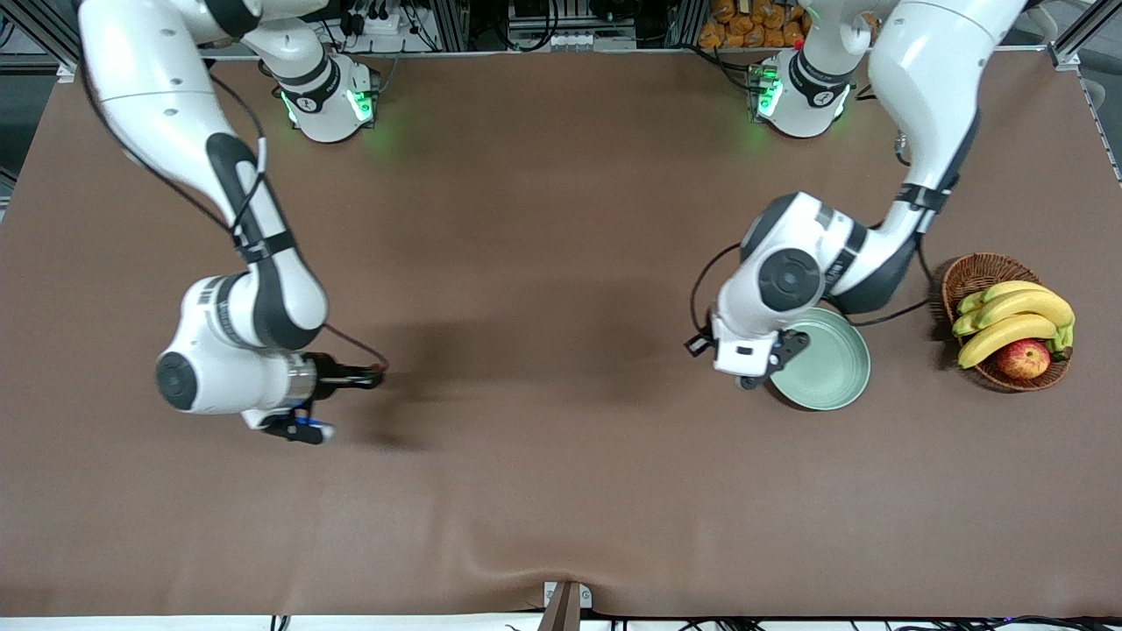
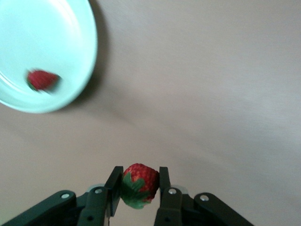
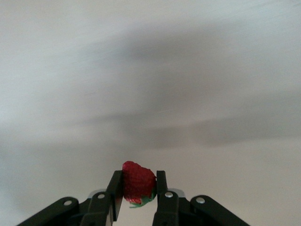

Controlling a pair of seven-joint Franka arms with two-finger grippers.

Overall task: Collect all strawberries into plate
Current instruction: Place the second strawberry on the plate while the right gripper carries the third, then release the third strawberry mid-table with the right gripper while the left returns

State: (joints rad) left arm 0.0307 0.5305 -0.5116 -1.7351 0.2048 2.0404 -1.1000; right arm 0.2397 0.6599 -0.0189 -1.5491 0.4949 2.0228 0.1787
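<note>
My left gripper (image 2: 138, 173) is shut on a red strawberry (image 2: 140, 182) with a green cap. It hangs over bare table just off the rim of the pale mint-green plate (image 2: 70, 28). A second strawberry (image 2: 42, 79) lies in that plate. In the front view the left arm's hand (image 1: 745, 346) covers the edge of the plate (image 1: 833, 372) that faces the right arm's end, and hides that berry. My right gripper (image 3: 138, 175) is shut on another strawberry (image 3: 138, 182), and sits low over the table (image 1: 372, 379) near the right arm's end.
A brown wicker basket (image 1: 973, 272) with bananas (image 1: 1008, 320) and a red-yellow apple (image 1: 1023, 358) stands beside the plate at the left arm's end. Brown cloth covers the table (image 1: 561, 263), with a fold at its front edge (image 1: 561, 570).
</note>
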